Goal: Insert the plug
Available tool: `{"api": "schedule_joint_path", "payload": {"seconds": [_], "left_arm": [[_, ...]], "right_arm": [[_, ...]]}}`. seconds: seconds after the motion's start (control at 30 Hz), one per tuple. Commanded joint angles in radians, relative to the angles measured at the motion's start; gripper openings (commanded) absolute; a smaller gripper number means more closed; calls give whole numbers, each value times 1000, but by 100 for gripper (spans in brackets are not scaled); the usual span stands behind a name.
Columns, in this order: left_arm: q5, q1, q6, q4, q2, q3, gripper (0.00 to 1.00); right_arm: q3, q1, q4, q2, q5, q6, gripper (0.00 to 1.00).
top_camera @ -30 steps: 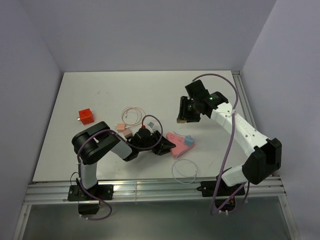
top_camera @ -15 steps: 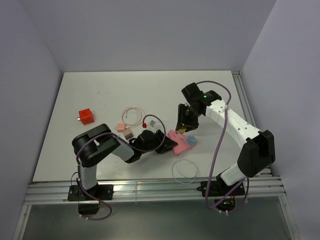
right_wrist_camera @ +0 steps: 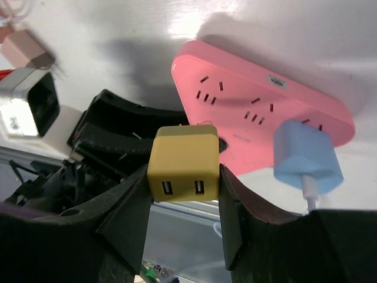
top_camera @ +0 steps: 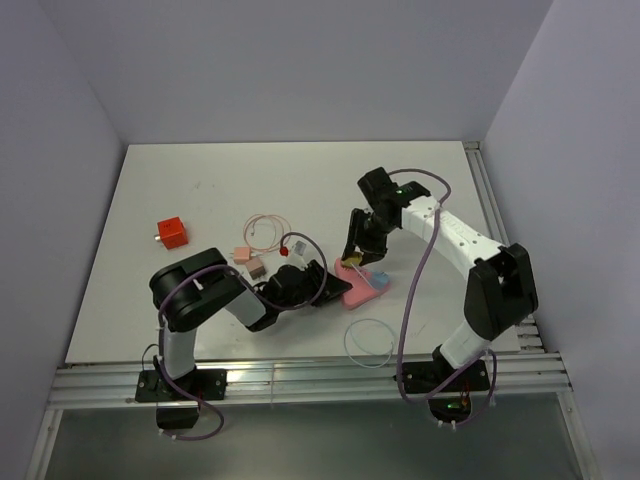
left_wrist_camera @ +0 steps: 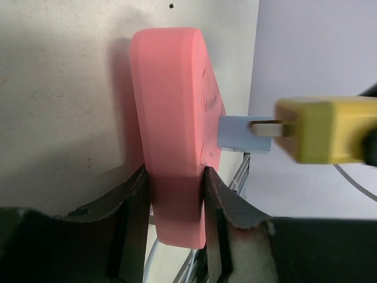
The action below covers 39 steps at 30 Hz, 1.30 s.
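The left gripper (left_wrist_camera: 175,200) had its two fingers (left_wrist_camera: 134,197) pinching the pink power strip (left_wrist_camera: 171,118) by one end. One finger was pressed to each broad side, and the strip was turned on edge in the left wrist view. The rest of the strip reached out past the fingertips over the white table (top_camera: 200,180).

The right gripper (right_wrist_camera: 182,174) held the yellow plug (right_wrist_camera: 183,158), a small cube-shaped charger, squeezed between its two fingers (right_wrist_camera: 132,203), with its two USB ports facing back toward the wrist. Beyond those fingertips lay the strip's socket face. In the left wrist view, the plug's metal prongs pointed at that face and appeared to stop just short of it, so the plug was not yet seated.

A blue charger (right_wrist_camera: 306,156) already sat plugged into the strip, off to the right of the right gripper's fingers, with a white cable (right_wrist_camera: 309,197) leaving it. A grey adapter (right_wrist_camera: 29,109) and a small pink adapter (right_wrist_camera: 26,50) lay on the table well to the left of those fingers.
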<state>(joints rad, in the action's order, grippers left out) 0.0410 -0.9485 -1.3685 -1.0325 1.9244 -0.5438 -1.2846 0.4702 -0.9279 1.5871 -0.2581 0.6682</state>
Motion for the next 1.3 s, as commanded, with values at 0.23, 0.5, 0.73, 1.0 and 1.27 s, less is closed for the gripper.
{"api": "schedule_joint_path", "payload": {"seconds": [0.23,0.5,0.73,1.0,1.27], "left_arm": [[76,27,112,272,159,-4,0],[56,28,95,259,176,8,0],[40,30,83,233,176,30,0],[31,28,83,223,173,38,0],[20,24,80,210,177,42,0]], "right_arm": [[-70,-54,5,123,-66,-19,0],[-108,-96,-46,158,-40,-38,0],[-78,-117,-65,157,-61,-21,0],[-65,-117,-72,180,-87,-10,0],[-68,-114,-83,205,-101,14,0]]}}
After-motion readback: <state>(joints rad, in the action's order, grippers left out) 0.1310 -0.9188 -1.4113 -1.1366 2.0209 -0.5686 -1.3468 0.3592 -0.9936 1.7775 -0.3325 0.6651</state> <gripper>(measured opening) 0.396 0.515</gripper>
